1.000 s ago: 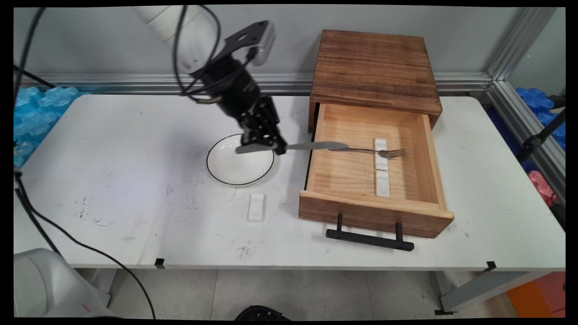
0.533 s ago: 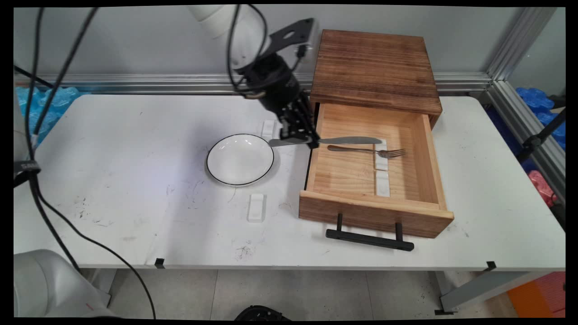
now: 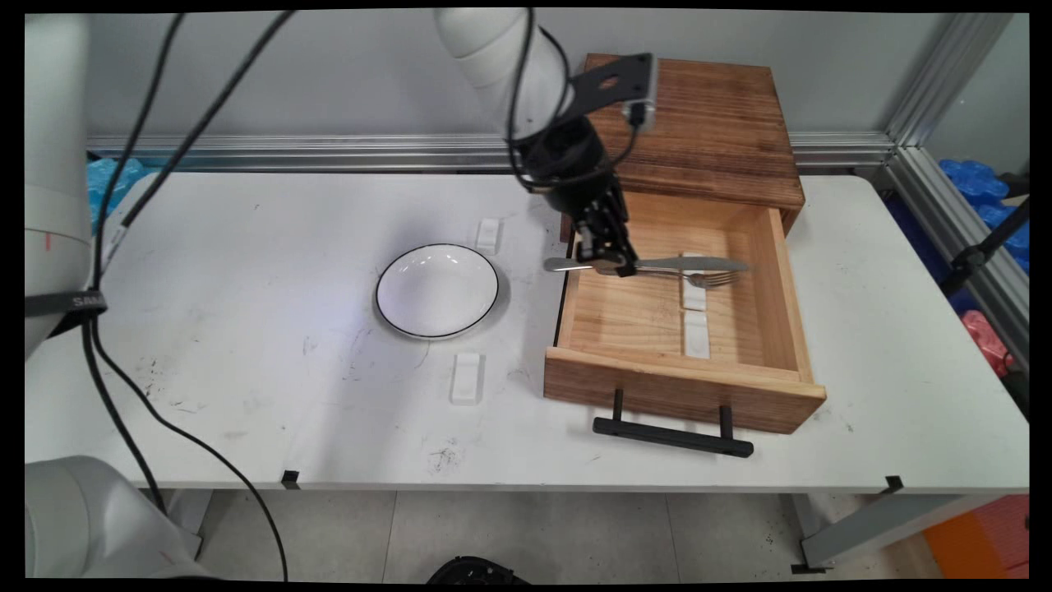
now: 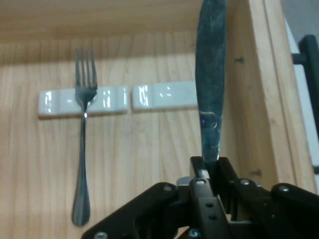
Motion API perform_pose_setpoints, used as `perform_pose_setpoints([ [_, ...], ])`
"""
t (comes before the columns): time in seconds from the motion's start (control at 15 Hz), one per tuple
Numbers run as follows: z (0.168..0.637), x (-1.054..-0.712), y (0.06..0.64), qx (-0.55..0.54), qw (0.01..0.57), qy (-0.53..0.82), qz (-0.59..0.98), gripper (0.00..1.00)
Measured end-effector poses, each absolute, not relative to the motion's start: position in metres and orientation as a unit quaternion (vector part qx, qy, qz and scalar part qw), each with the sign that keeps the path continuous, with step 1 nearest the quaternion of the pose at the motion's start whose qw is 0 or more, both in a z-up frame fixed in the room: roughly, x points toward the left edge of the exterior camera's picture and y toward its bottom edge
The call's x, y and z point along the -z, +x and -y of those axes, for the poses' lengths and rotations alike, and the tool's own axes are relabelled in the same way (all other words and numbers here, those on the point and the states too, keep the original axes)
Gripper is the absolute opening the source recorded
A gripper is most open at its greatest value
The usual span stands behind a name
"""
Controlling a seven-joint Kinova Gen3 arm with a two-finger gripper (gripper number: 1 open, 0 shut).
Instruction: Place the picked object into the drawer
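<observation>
Tool (image 3: 612, 265) clamped on a table knife (image 3: 657, 265), gripping it along the handle; the blade sticks out past the fingers (image 4: 199, 181) and the handle end pokes out the other side, toward the plate. In the hand view the blade (image 4: 211, 74) runs straight up from the closed fingers, parallel to the fork.

Landmark: the open wooden drawer (image 3: 781, 271). Tool hangs over the drawer's left wall, knife held level across the drawer interior, blade tip reaching over the far rest. Whether the knife touches anything below cannot be told.

Inside the drawer: a fork (image 3: 711, 279) lies crosswise with its tines on a white cutlery rest (image 3: 693, 261); a second white rest (image 3: 697, 333) lies end to end with the first, nearer the drawer front. In the hand view the fork (image 4: 82, 144) sits to the left of the knife, tines on the left rest (image 4: 84, 102), the other rest (image 4: 164, 95) partly under the blade. In the main view the blade overlaps the fork's line, but the fork does not lie right beneath it.

Drawer is pulled out of a dark wooden cabinet (image 3: 690, 123) behind it; black bar handle (image 3: 672, 434) on the drawer front.

Left of the drawer on the white desk (image 3: 205, 271): a white plate with a black rim (image 3: 437, 290), a small white rest (image 3: 488, 234) behind the plate, another (image 3: 466, 378) in front of it. Black cables hang from the arm on the left side.
</observation>
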State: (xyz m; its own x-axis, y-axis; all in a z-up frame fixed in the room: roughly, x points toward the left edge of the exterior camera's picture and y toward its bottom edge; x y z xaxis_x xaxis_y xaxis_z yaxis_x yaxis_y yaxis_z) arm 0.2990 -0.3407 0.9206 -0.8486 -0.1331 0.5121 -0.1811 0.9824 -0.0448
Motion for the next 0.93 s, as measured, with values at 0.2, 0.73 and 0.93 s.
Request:
perform_pose_setpoints([
  [0.2, 0.351, -0.912, 0.279, -0.046, 0.259, 0.086, 0.961, 0.0],
  [0.73, 0.362, -0.881, 0.239, -0.032, 0.244, 0.098, 0.964, 0.0],
  [0.93, 0.362, -0.87, 0.229, -0.027, 0.238, 0.097, 0.966, 0.0],
])
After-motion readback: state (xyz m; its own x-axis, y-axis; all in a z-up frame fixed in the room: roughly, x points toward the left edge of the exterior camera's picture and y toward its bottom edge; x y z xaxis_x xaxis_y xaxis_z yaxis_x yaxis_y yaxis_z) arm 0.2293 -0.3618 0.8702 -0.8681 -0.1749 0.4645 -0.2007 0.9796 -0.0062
